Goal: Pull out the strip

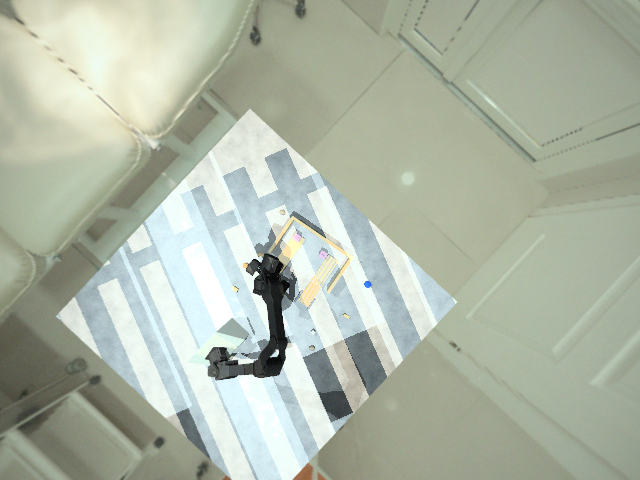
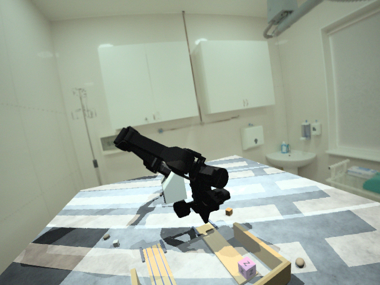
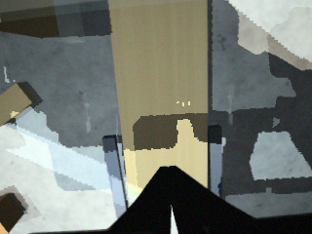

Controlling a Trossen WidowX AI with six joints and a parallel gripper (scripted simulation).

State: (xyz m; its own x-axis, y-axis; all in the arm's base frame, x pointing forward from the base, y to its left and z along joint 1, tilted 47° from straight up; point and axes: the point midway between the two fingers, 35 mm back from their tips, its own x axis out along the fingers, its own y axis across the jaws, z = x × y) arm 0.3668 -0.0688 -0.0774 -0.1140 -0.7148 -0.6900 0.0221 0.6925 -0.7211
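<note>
A pink cube point(image 1: 297, 237) point(image 2: 247, 268) marked with Z rests on the far end of a plain wooden strip point(image 1: 294, 244) point(image 2: 224, 250) point(image 3: 161, 58). A second pink cube point(image 1: 323, 253) is at the far end of a strip with lengthwise blue lines point(image 1: 311, 293) point(image 2: 158, 263); its marking is too small to read. My gripper point(image 2: 206, 221) point(image 3: 168, 174) is shut and empty, pointing down over the plain strip's near end, between two blue-grey side rails. Whether the tips touch the strip cannot be told. The arm hides the fingertips in the top view.
A low wooden frame point(image 1: 322, 237) point(image 2: 260, 250) surrounds the cubes on three sides. An orange cube point(image 1: 245, 265) point(image 2: 228, 211), pebbles and small blocks lie around. A blue ball point(image 1: 367, 284) is to the right in the top view. A pale green panel point(image 2: 174, 190) stands near the arm's base.
</note>
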